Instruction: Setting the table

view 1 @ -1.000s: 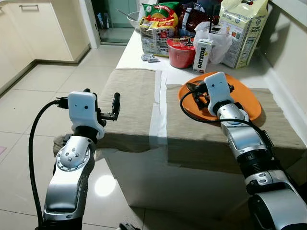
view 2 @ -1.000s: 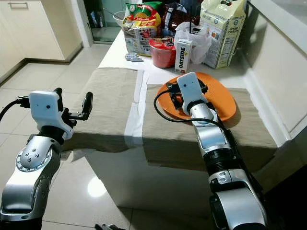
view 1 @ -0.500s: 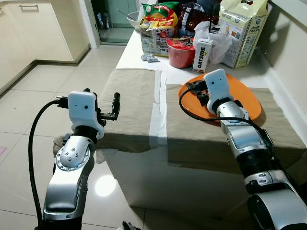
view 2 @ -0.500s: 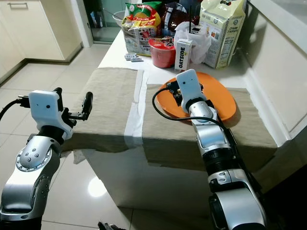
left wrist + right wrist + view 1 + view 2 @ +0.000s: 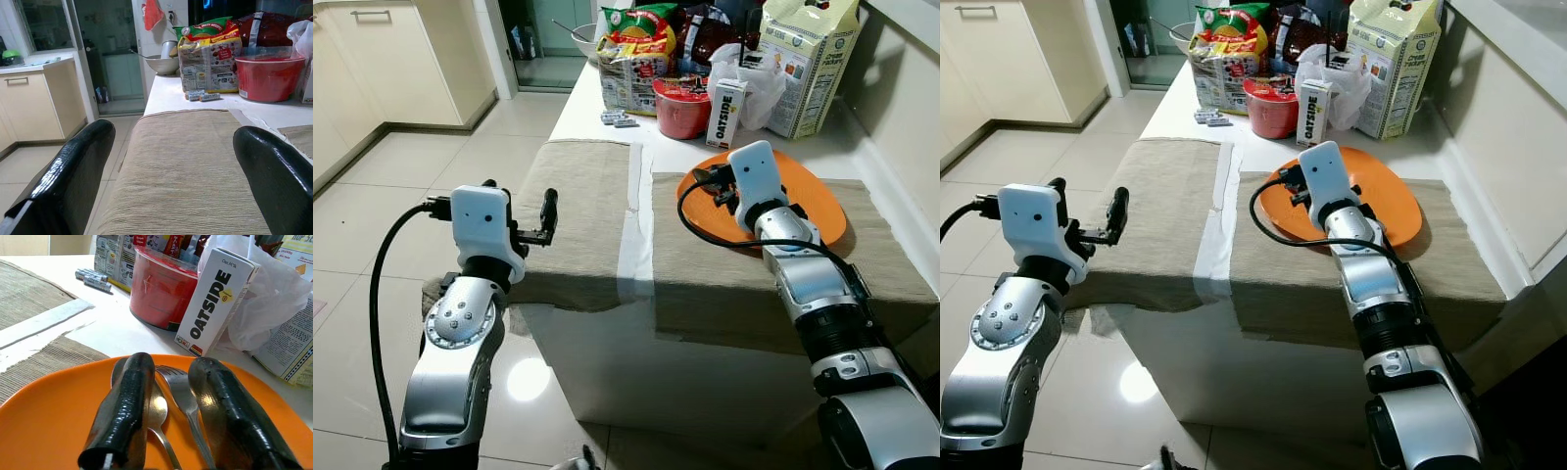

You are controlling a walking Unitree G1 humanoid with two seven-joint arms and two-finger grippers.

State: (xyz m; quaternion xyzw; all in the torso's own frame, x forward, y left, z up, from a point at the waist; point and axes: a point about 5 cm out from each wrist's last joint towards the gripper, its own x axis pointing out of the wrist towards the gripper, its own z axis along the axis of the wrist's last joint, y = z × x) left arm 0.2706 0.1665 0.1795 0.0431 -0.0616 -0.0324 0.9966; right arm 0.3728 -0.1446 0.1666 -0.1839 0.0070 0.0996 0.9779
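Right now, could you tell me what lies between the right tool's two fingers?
In the right wrist view, a spoon and fork lie on the orange plate between the right tool's fingers.

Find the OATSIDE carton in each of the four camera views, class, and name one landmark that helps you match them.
Left eye: OATSIDE carton, behind the orange plate.
Right eye: upper middle.
Left wrist: not identifiable.
Right wrist: upper centre, beyond the plate.
Shared landmark: red bowl, just beside the carton.
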